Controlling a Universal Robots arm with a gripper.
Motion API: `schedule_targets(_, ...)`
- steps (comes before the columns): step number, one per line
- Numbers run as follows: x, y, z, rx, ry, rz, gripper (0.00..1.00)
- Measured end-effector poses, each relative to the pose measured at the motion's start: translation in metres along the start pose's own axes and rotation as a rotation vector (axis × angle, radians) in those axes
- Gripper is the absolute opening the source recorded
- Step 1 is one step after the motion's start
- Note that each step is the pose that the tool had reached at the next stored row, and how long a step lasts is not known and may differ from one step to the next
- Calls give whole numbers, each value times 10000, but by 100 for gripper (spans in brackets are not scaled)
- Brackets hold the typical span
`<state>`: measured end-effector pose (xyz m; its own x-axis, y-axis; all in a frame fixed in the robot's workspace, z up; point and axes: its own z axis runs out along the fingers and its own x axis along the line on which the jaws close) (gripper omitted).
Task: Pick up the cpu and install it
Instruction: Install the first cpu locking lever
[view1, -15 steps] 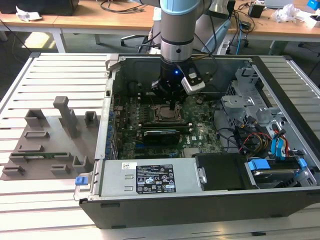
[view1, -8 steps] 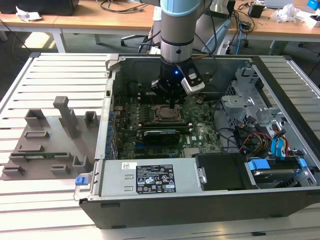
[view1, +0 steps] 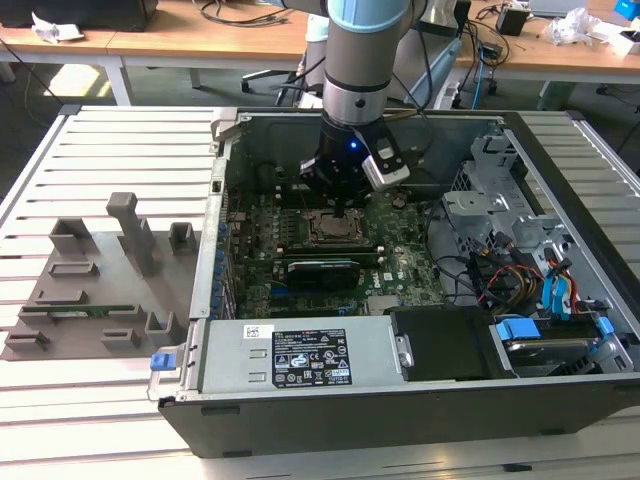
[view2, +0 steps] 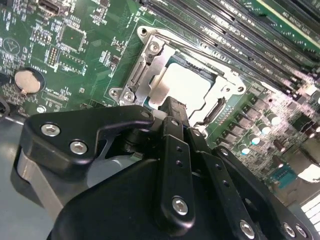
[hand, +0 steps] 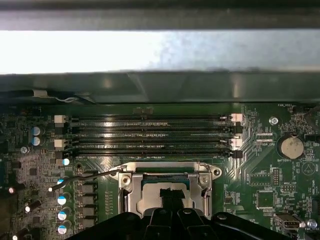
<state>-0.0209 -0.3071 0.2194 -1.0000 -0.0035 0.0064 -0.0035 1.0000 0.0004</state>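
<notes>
Now your end effector (view2: 172, 112) sits over the socket (view2: 150, 65), cpu (view2: 187, 85) inside; gripper shut and empty, but misalignment could bend pins.

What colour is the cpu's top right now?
Silvery-grey, washed pale by glare; the cpu sits in the socket, best seen in the second wrist view.

A silver-grey arm (view1: 355, 60) with a pale blue band carries a black gripper (view2: 172, 112) studded with silver screws
</notes>
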Motion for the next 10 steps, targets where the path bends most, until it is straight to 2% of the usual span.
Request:
schedule_targets(3,0,0,0,3,0,-435,11)
schedule_targets(10,0,0,0,3,0,-445,11)
